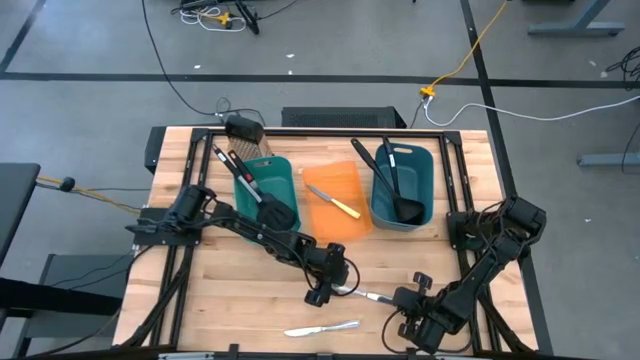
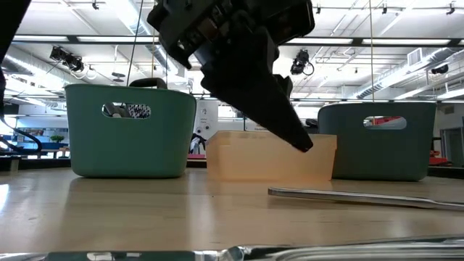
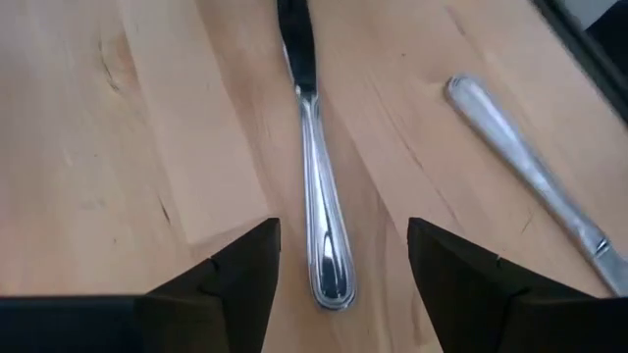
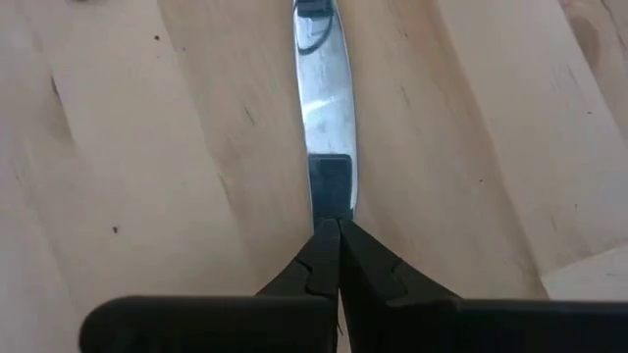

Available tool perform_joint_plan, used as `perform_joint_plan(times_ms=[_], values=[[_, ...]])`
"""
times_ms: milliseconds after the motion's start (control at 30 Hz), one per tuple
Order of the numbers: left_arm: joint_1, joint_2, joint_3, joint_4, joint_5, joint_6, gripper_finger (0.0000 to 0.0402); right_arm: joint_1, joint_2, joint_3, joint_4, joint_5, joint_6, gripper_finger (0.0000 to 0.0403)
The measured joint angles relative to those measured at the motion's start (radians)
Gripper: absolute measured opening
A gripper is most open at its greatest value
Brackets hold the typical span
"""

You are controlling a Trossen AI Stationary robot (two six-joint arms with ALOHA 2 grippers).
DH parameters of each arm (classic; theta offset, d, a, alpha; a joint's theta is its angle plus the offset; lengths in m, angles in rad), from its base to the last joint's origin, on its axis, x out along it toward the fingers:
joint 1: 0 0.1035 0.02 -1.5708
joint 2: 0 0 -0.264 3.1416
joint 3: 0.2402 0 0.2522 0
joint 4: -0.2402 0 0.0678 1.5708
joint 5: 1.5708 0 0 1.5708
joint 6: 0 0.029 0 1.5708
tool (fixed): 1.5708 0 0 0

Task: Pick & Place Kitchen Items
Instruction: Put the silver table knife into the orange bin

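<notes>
Left hand [image 3: 339, 284], fingers spread, straddles a silver table knife [image 3: 319, 186] near the orange bin [image 1: 338, 200]; slick, thin, stiff, so pinch mid-handle. Right hand [image 4: 339, 245] is pressed together.

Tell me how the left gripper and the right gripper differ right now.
The left gripper is open, while the right gripper is shut, with its fingertips pressed together. The left gripper straddles the handle end of a silver table knife without touching it; the right gripper sits at that knife's blade end, and whether it actually grips the blade is unclear. Both are low over the same knife on the wooden table, at opposite ends of it.
</notes>
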Motion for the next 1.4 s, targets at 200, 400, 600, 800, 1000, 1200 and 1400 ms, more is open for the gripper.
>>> perform_joint_plan(times_ms=[200,400,600,800,1000,1200,1400], values=[[0.003,0.010,-0.001,-0.018,0.014,0.001,0.0227,-0.001,0.001,-0.004,0.010,0.000,0.000,0.0009],[0.006,0.012,-0.001,-0.078,0.034,0.032,0.0227,-0.002,0.002,-0.005,0.005,-0.022,0.002,0.0009],[0.007,0.028,0.000,-0.061,0.034,0.027,0.0227,-0.005,0.038,-0.003,0.037,-0.027,0.002,0.0007],[0.006,0.077,0.004,-0.052,-0.001,0.025,0.0227,-0.007,0.057,-0.001,0.102,-0.017,-0.001,0.0005],[0.006,0.079,0.003,-0.055,-0.019,0.064,0.0227,-0.010,0.057,-0.002,0.105,-0.021,-0.001,0.0004],[-0.010,0.081,0.003,-0.068,-0.061,0.087,0.0227,-0.010,0.057,-0.053,0.221,0.022,0.026,0.0004],[-0.024,0.083,0.003,-0.082,-0.082,0.116,0.0219,-0.010,0.060,-0.094,0.338,0.062,0.035,0.0004]])
